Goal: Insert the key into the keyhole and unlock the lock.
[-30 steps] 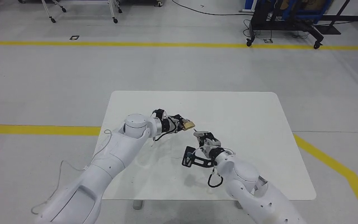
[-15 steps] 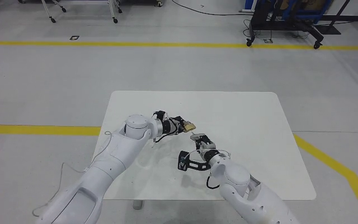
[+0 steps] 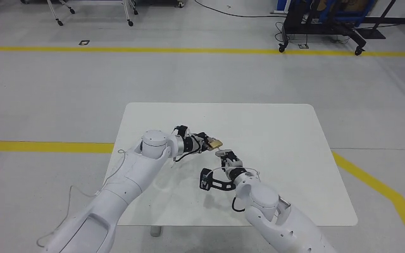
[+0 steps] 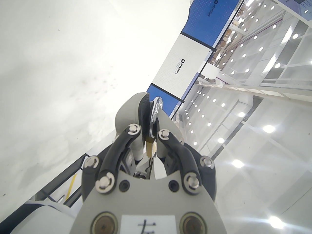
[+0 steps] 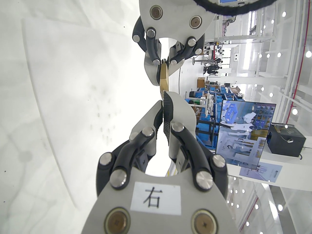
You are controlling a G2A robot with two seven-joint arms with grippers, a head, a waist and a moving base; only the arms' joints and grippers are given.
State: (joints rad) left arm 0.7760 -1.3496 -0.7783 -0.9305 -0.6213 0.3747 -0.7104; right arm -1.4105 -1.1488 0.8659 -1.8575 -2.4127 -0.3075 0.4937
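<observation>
My left gripper [image 3: 206, 143] is shut on a brass padlock [image 3: 216, 143] held above the middle of the white table [image 3: 285, 126]. In the left wrist view the silver shackle [image 4: 155, 109] and a strip of brass body sit between that gripper's fingers [image 4: 126, 115]. My right gripper [image 3: 223, 154] is just in front of the lock, shut, with its tips against the lock's free end. In the right wrist view the brass padlock [image 5: 163, 77] hangs from the left gripper [image 5: 163, 66] and meets my right gripper [image 5: 163, 101]. The key is hidden between the pads.
Both grippers hover over the table's centre. Faint smudges mark the tabletop [image 5: 61, 74] below them. A yellow floor line [image 3: 50, 147] runs past both sides of the table, and carts [image 3: 323, 25] stand far behind.
The right wrist has swung a little to the left while its tips stay at the lock. The left gripper and lock have barely shifted.
</observation>
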